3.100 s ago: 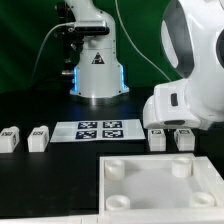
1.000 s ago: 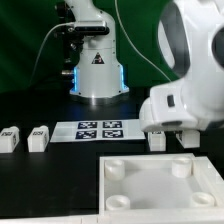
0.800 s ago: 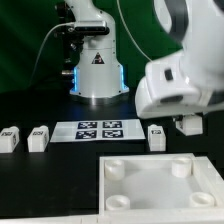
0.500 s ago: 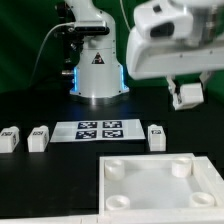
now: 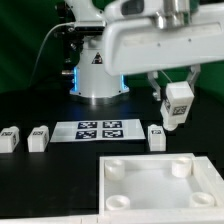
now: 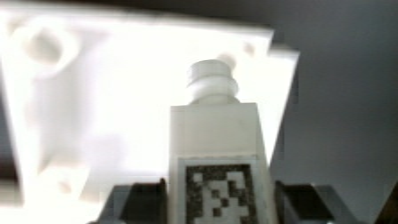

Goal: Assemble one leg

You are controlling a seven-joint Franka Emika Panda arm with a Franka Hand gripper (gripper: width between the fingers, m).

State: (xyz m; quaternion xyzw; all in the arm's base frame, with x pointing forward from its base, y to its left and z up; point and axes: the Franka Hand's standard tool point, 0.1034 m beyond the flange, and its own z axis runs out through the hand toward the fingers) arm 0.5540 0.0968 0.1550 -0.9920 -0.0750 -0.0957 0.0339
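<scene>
My claw (image 5: 179, 91) is pinching the leg (image 5: 177, 112) by its tagged end, holding it tilted in the air above the table (image 5: 50, 180). In the exterior view it hangs at one o'clock from the square plate (image 5: 150, 192), with another leg (image 5: 157, 137) at its seven o'clock.

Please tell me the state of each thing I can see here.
gripper: shut on the leg
the leg: held in the air, off the table
three other legs: resting on the table, untouched
plate: flat on the table, visible sockets empty
marker board: flat on the table
</scene>
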